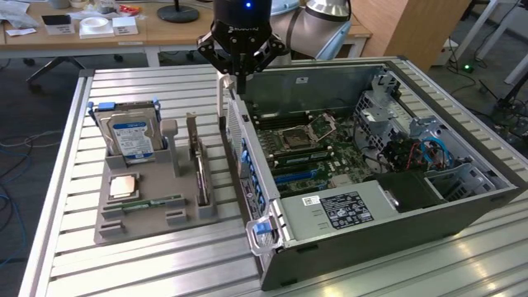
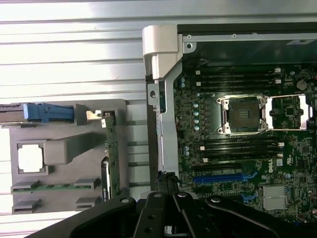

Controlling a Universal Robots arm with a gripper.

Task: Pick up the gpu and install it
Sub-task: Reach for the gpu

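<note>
Nearest the wrist camera, the pincer (image 2: 167,192) has its black links drawn together, shut, as far as I can judge, on nothing. The gpu stands upright away from it, in the grey tray. In the exterior view the pincer sits near twelve o'clock, above the rear wall (image 1: 241,162) of the open computer case (image 1: 412,230). From there the circuit board (image 1: 307,145) lies at about four o'clock and the blue slots (image 1: 290,179) at about five. At seven o'clock the grey tray (image 1: 111,229) stands on the slatted worktop (image 1: 123,269), carrying a hard drive (image 1: 130,137), a square chip (image 1: 123,185), a green memory stick (image 1: 153,202) and the gpu on edge. Still to come is bringing the gpu to its slot. Done well, that means keeping it plumb and parallel to the slot. The metal end should come down inside the rear wall rather than onto its rim, and the grip must be firm enough that the gpu cannot swing.
</note>
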